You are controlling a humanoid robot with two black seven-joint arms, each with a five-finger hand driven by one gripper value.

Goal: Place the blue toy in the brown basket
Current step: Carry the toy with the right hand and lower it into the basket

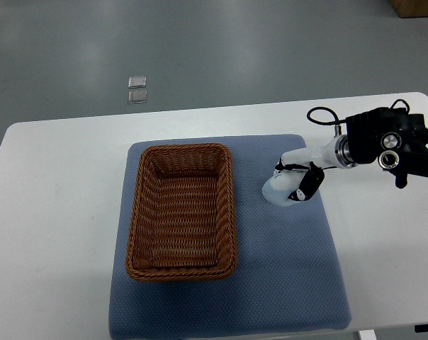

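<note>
Nearest the camera lies the front edge of the blue mat point(292, 297), spread over the white table point(51, 212). Nothing rests on that near strip.

Further in, on the left half of the mat, sits the brown basket point(181, 273), a woven rectangular tray with its long side running away from the camera. Its inside looks empty, so the toy has not been delivered.

Just to the right of the basket, at about the level of its far half, the right hand point(293, 185) comes in from the picture's right edge on a black and white forearm. It is low over the mat, with its white and black fingers point(307, 185) curled down around a pale, bluish-white rounded shape, which appears to be the blue toy point(274, 191). The toy seems to be held over the mat near the basket's right wall, apart from it. How firmly the fingers press on it cannot be told from this view.

The step in hand reads as the carry. The next move probably calls for a lift high enough to clear the rim, a short way further leftward, and a release over the basket floor.

The left arm is out of view. Beyond the table, two small clear squares point(137, 89) lie on the grey floor.
</note>
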